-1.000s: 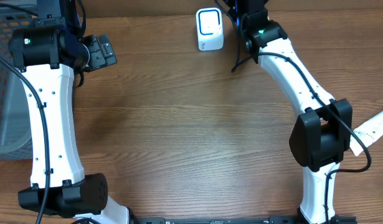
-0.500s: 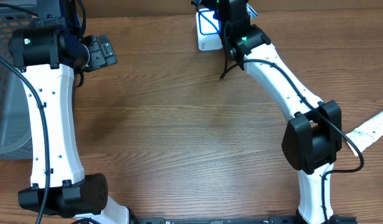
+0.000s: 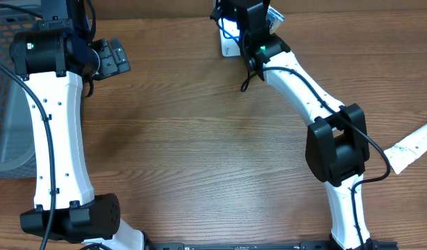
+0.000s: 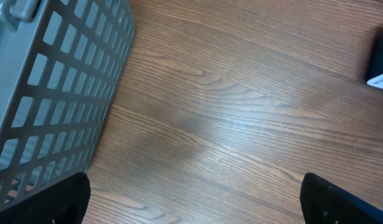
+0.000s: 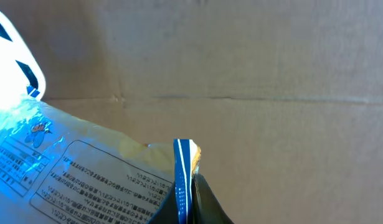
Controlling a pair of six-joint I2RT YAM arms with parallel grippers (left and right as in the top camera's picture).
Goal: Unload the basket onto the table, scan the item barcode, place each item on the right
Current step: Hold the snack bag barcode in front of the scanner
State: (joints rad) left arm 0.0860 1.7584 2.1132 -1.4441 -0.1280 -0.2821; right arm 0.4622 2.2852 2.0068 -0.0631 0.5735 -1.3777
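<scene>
Right wrist view: the packet (image 5: 85, 177) is a pale glossy pouch with fine printed text and a blue edge seam, lit blue at its left end. The right gripper (image 5: 190, 202) clamps that seam, holding the packet over the white scanner (image 3: 229, 47) at far centre. The left gripper (image 4: 197, 208) stands wide open beside the grey basket (image 4: 54, 93).

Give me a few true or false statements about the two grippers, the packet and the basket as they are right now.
1. The right gripper is shut on the packet. True.
2. The left gripper holds the packet. False: it is open and empty above the table.
3. Blue light falls on part of the packet. True.
4. The basket stands on the robot's right side. False: it is beside the left gripper, on the left.
</scene>
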